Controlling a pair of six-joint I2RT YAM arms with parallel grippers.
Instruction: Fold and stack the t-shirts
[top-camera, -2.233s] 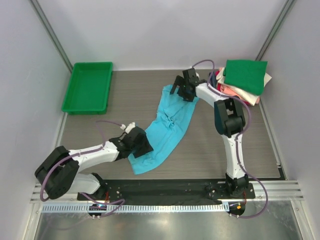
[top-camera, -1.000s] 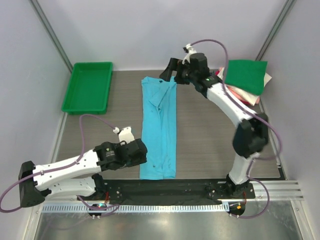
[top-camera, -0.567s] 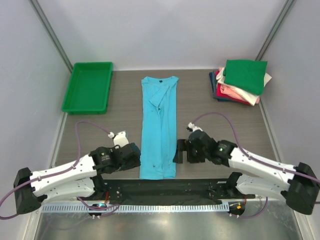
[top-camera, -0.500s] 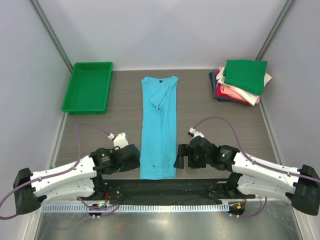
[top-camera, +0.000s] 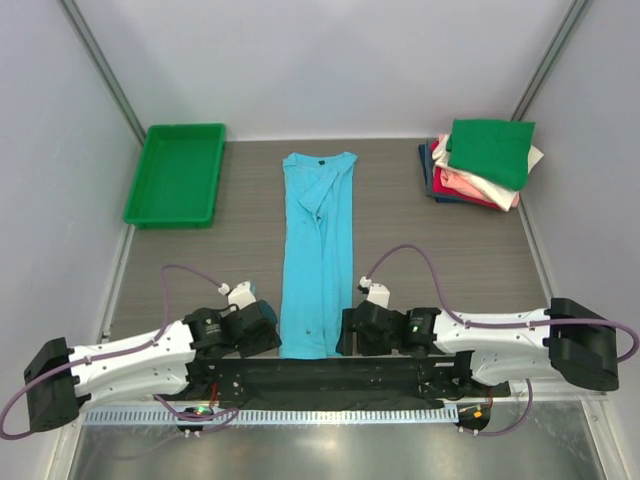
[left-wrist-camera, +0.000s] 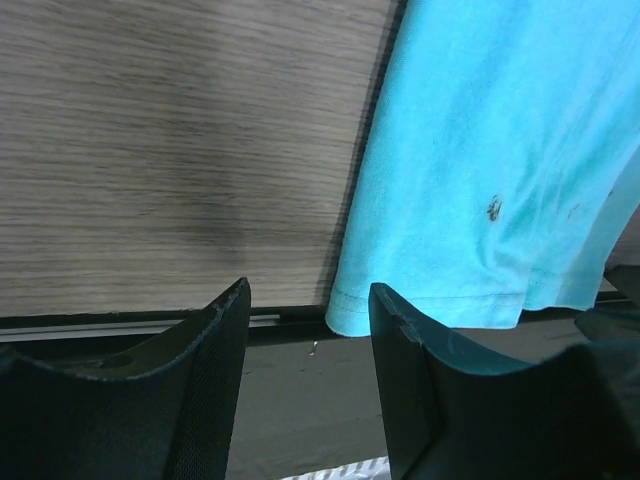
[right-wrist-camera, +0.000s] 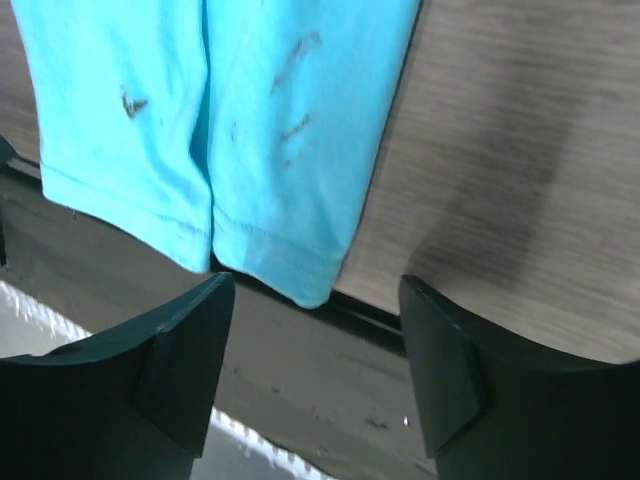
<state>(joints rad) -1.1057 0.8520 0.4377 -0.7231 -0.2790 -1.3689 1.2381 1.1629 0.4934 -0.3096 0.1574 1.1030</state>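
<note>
Both arms have swung down to the 6 o'clock edge of the worktop (top-camera: 440, 250). A second ago the right arm was still up at the collar near 12 o'clock; now it lies low beside the hem. The turquoise t-shirt (top-camera: 318, 250), crumpled on a diagonal two seconds back, now lies as a long narrow strip down the middle. Its collar is at 12 o'clock and its hem (left-wrist-camera: 430, 300) at 6 o'clock, just over the dark strip along the worktop's edge.

The left tool (left-wrist-camera: 308, 292) sits at the hem's 7 o'clock corner with its jaws moderately apart. That corner lies flat just ahead of the gap, and nothing is pinched. The right tool (right-wrist-camera: 317, 283) faces the 5 o'clock corner with its jaws wide and the cloth's corner between them, not clamped.

This looks like the end of the lengthwise fold and the set-up for the crosswise one. Each tool seems placed to take a hem corner and carry it toward the collar. Both layers of cloth need to be caught, or the strip may open again.

The stack of folded shirts (top-camera: 475, 175), green on top, waits at 2 o'clock. The green tray (top-camera: 175, 215) sits at 10 o'clock, well apart from both.
</note>
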